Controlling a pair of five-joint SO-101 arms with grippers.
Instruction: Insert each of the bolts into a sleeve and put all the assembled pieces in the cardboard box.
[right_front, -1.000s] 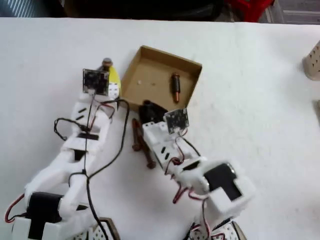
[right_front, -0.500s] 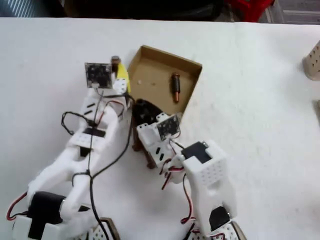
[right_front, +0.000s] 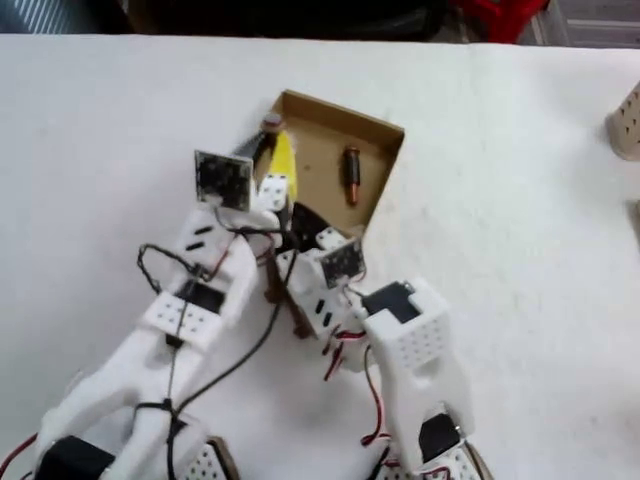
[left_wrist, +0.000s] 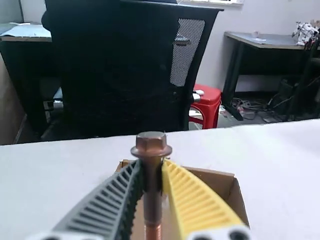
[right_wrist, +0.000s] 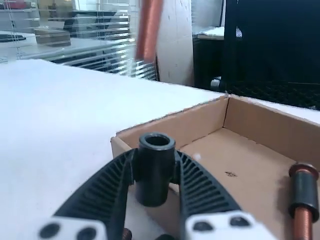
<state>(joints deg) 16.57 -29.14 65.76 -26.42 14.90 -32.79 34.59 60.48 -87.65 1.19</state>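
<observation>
My left gripper (right_front: 272, 140) is shut on a copper bolt (right_front: 268, 124), held upright with its hex head (left_wrist: 151, 144) above the grey and yellow fingers (left_wrist: 192, 200). It hangs over the left corner of the cardboard box (right_front: 385, 135). My right gripper (right_front: 303, 222) stands just in front of that corner, shut on a black sleeve (right_wrist: 156, 167) held upright with its bore facing up. The bolt's shank (right_wrist: 149, 30) shows above and beyond the sleeve, apart from it. One assembled bolt and sleeve (right_front: 351, 175) lies inside the box (right_wrist: 250, 125).
Loose reddish-brown bolts (right_front: 272, 285) lie on the white table under the right arm, between the two arms. A beige perforated block (right_front: 625, 125) stands at the far right edge. Open table surface spreads to the right of the box.
My left arm has swung right, carrying the bolt from beside the box to over its left corner. The right arm drew back and left with the sleeve, then held still.
</observation>
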